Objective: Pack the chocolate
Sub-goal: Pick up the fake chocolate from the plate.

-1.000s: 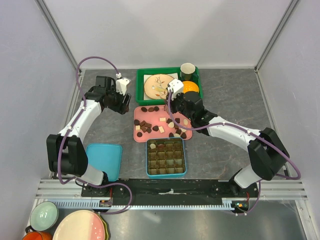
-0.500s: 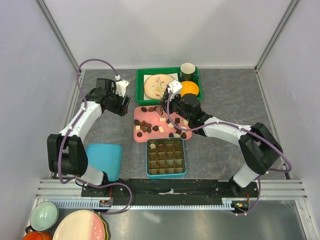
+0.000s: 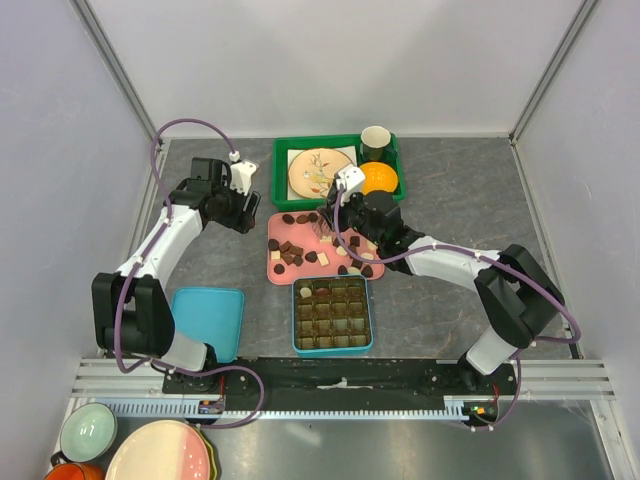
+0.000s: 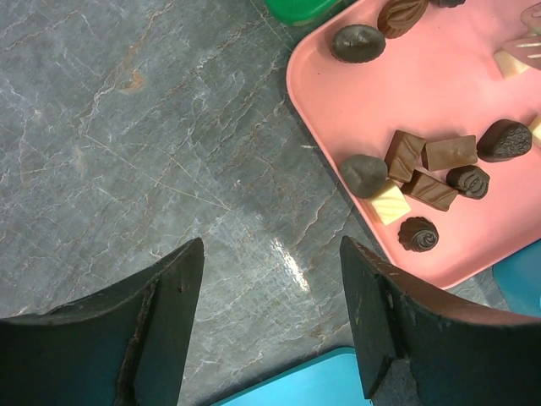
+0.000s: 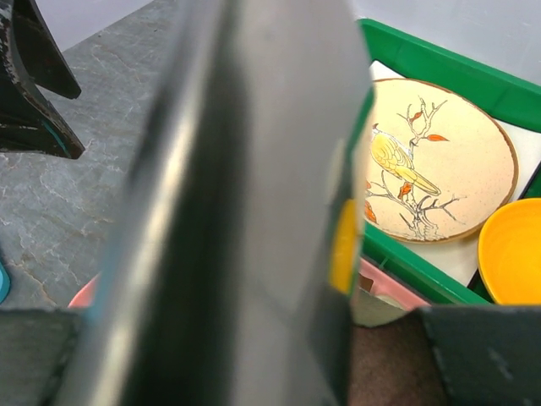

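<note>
Chocolate (image 4: 450, 152) lay scattered on the tray (image 4: 439, 85), pieces pointing every way. Left gripper (image 4: 270, 254) gaped empty beside the tray; right gripper (image 3: 330, 226) hung over it — blurred tongs blocked its camera, state untellable.

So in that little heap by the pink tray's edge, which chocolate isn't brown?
The cream-white square, wedged between the dark dome and a brown bar. Every other piece in that heap is dark or milk brown.
</note>
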Motion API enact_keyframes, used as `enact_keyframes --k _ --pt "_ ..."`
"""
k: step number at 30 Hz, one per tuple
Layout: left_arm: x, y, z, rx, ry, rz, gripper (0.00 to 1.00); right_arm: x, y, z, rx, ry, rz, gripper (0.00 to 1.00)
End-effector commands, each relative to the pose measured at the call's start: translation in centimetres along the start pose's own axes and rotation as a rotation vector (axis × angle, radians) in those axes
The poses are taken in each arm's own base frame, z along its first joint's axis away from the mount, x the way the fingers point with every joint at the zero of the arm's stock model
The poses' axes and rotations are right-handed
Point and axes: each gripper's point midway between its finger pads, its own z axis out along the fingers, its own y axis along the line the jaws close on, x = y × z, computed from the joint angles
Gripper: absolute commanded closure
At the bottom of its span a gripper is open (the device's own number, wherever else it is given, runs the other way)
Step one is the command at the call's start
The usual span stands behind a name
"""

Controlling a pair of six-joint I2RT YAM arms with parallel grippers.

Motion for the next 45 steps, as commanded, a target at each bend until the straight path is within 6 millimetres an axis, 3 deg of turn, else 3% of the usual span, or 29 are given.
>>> enact_keyframes --k 1,15,31,38,45 --pt "-1.0 0.6 -1.2 -0.036 -0.045 -0.003 0.27 -1.4 -0.1 -0.3 0.010 -0.052 -0.013 0.58" --pt "-1.0 0.5 -1.4 -0.029 -0.043 0.001 0.25 -1.0 -0.4 -0.2 0.026 -0.045 -0.034 0.47" --pt "-0.8 0.4 -1.7 -0.026 -0.039 0.013 0.24 2.3 -0.5 1.0 0.012 0.042 -0.063 0.47" --pt "-0.8 0.4 -1.7 -0.025 -0.039 0.016 0.24 2.5 -0.2 0.9 -0.001 0.057 -0.051 0.57" --pt "-0.6 0.2 -1.4 -0.019 -0.032 0.005 0.25 0.7 -0.3 0.7 0.004 0.026 -0.054 0.71"
